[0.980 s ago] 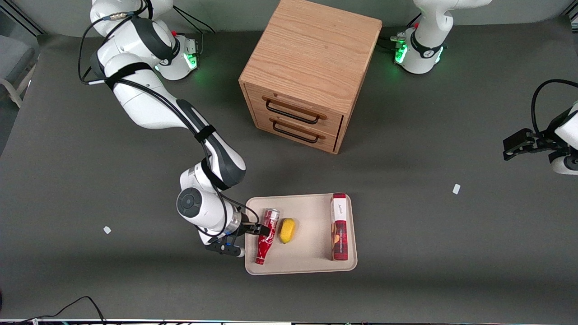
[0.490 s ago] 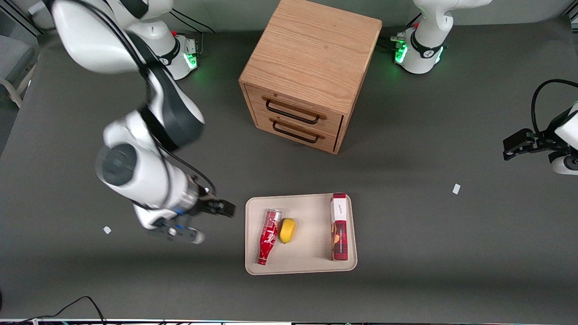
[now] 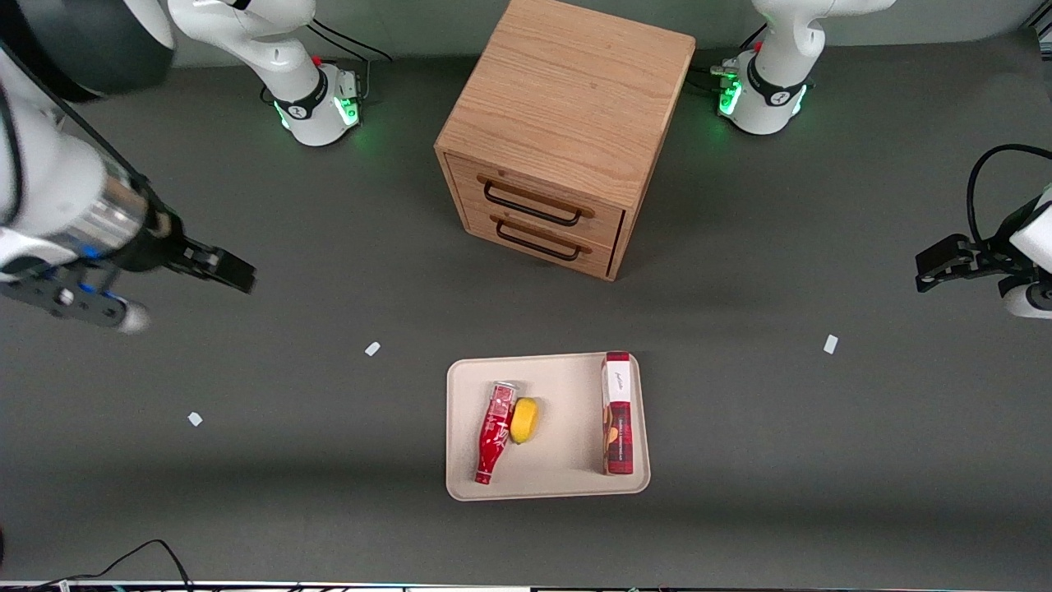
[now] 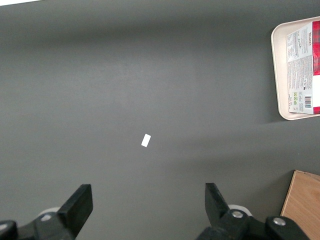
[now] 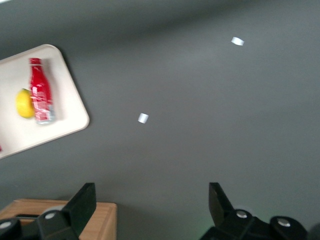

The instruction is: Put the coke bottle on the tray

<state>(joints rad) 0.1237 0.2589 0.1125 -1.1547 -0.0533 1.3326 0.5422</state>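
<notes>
The coke bottle [image 3: 494, 432], red with white lettering, lies on its side on the beige tray [image 3: 559, 481], touching a yellow lemon [image 3: 523, 419]. It also shows in the right wrist view [image 5: 40, 90] on the tray [image 5: 70, 120]. My right gripper [image 3: 226, 270] is open and empty, raised high above the table toward the working arm's end, well apart from the tray. Its fingers [image 5: 82, 202] stand wide apart in the right wrist view.
A tall red snack box [image 3: 616, 413] lies on the tray beside the lemon. A wooden two-drawer cabinet [image 3: 559, 131] stands farther from the front camera than the tray. Small white scraps [image 3: 372, 349] lie on the grey table.
My gripper let go of the coke bottle on the tray, then rose and drew away toward the working arm's end. The bottle shifted slightly against the lemon.
</notes>
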